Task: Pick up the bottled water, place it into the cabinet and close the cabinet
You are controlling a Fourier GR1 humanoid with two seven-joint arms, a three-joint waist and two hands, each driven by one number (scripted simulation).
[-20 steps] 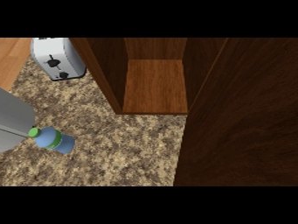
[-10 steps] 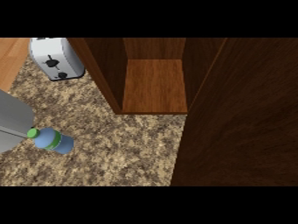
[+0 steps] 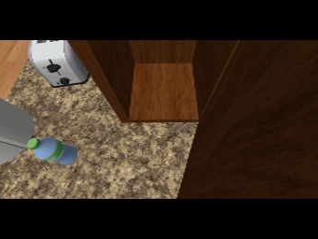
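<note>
The bottled water (image 3: 57, 151) stood upright on the speckled stone surface (image 3: 127, 158), at the view's lower left. Its blue body showed toward the lower right. Its green cap (image 3: 33, 143) sat against the edge of a grey object at the left. The bottle was outside the cabinet (image 3: 165, 91) and well apart from its opening. The cabinet stood open, showing a bare wooden shelf floor between dark side walls. Its dark door (image 3: 268, 126) was swung out and filled the right side of the view. A white toaster (image 3: 58, 63) stood on the surface just left of the cabinet, at the top. Only a sliver of a black robot hand showed at the lower left edge of the view, so whether either was wide, narrow or holding anything could not be told.
</note>
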